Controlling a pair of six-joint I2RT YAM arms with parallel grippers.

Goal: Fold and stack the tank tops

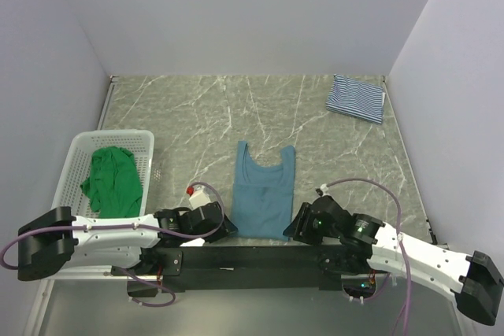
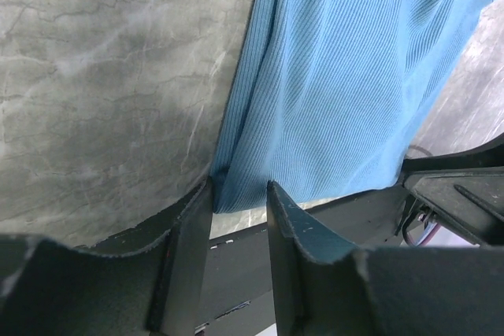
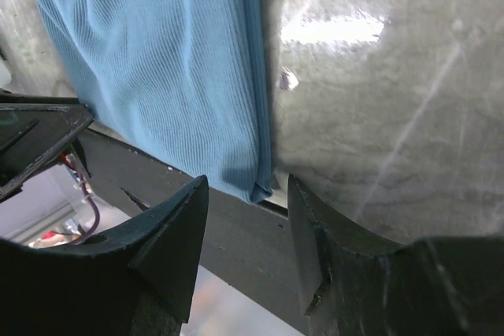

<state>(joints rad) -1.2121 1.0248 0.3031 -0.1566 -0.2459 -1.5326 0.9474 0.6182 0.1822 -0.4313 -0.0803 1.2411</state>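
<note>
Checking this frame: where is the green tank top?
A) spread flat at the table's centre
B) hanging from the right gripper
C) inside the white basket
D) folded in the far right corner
C: the green tank top lies crumpled inside the white basket at the table's left side.

Even, diffuse overhead light fills the top view, and shadows there are faint and soft-edged. Beyond the right jaws a white glare patch (image 3: pixel 335 29) burns out part of the bench (image 3: pixel 394 139). In both wrist views the jaws loom dark and slightly blurred, while the ribbing of the teal-blue tank top (image 2: pixel 339 76) ahead of them reads crisp.
</note>
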